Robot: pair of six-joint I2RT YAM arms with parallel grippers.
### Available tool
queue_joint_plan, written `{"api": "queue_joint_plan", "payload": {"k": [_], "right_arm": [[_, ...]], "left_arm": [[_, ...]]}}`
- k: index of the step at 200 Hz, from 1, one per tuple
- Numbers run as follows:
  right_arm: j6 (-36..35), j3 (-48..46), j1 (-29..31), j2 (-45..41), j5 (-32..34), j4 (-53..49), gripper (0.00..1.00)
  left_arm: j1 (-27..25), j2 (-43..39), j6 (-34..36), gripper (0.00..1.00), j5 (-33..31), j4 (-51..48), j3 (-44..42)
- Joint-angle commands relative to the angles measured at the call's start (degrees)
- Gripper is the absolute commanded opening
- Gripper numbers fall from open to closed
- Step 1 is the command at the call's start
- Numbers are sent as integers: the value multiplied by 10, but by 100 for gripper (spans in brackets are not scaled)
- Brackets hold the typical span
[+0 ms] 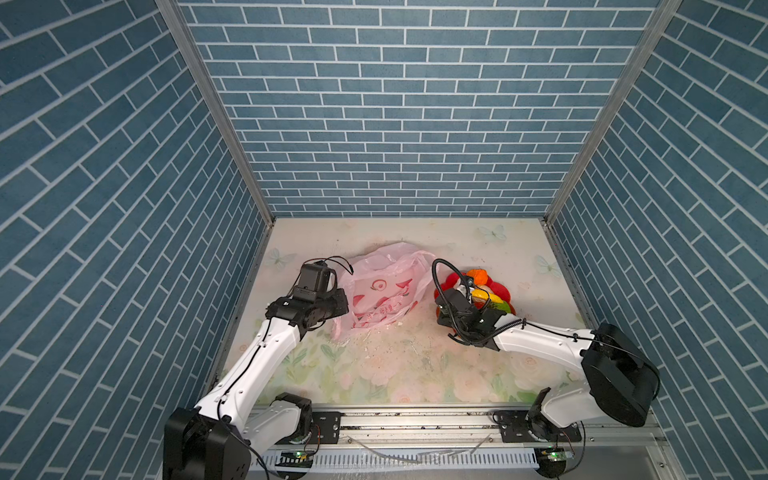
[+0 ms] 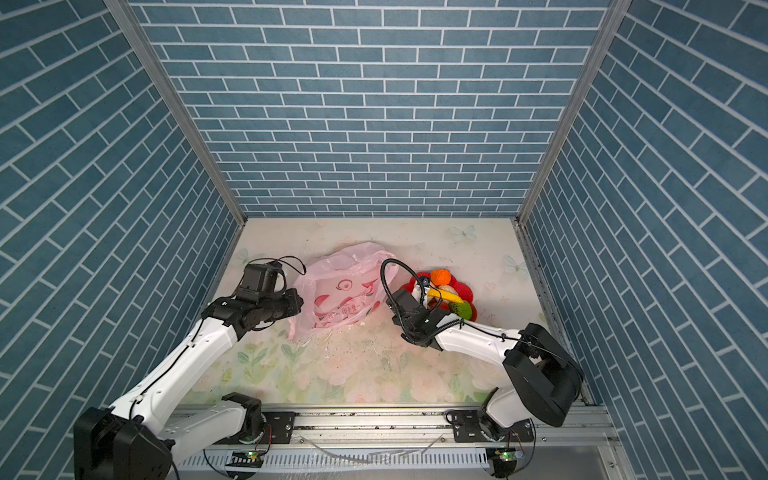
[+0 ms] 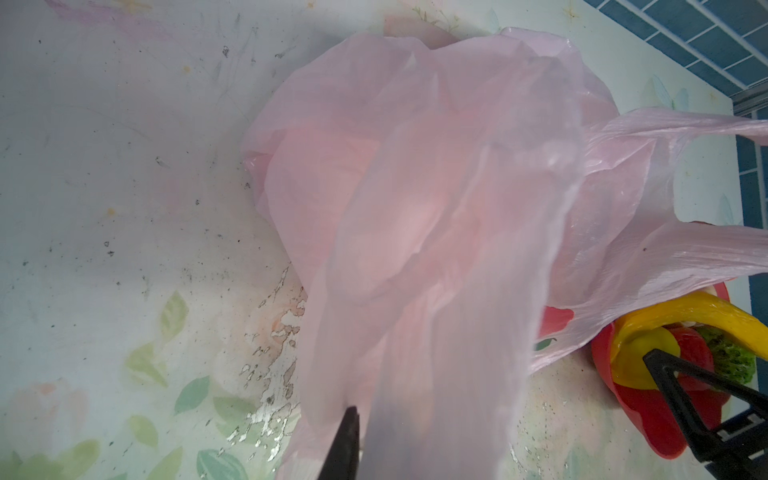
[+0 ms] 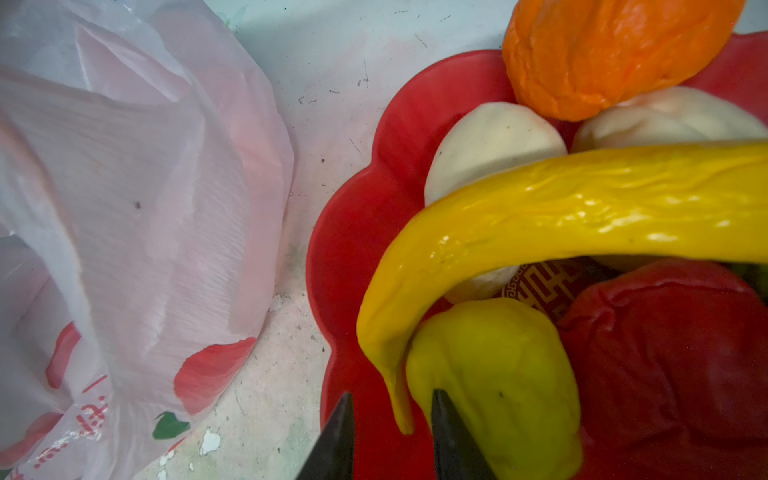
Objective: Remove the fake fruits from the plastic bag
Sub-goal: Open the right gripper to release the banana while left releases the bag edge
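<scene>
**Thin film, shiny toy skins, a worn printed worktop**

We see the plastic bag (image 4: 137,199) as thin translucent pink film, finely ribbed and crinkled. The red dish (image 4: 365,232) looks like smooth moulded plastic. Of the fake fruits (image 2: 446,296), the banana (image 4: 582,208) is glossy and wrinkled. The orange fruit (image 1: 477,275), at the dish's 12 o'clock in both top views, is matt and puckered. The cream fruits (image 4: 490,145) are smooth and chalky, the yellow fruit (image 4: 498,382) softly shiny, the red fruit (image 4: 673,353) creased, and the green fruit (image 3: 729,360) pebbled. The worktop (image 1: 415,249) is a matt floral print, scratched, and flaking at the bag's 6 o'clock. The right claw (image 4: 390,399) is matt black plastic, and the rail (image 1: 415,417) is bare metal.
</scene>
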Motion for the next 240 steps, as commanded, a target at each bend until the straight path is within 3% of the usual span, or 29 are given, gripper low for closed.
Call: {"api": "queue_joint_plan", "payload": {"k": [1,69,100,153,240], "right_arm": [[-6,28,7,-29,3,-34,34],[-39,44,23,-120,28,-105,37],[-50,46,24,-155,38,-130,38],[-73,70,23,-186,52,-182,40],[-78,80,12,-219,84,-219,43]], "left_arm": [[4,-9,1,18,-13,-8,11],[4,-14,-19,17,-37,15,16],[5,16,-25,17,-50,74,12],[5,152,-51,17,-57,208,49],[18,418,-60,17,-32,263,270]]}}
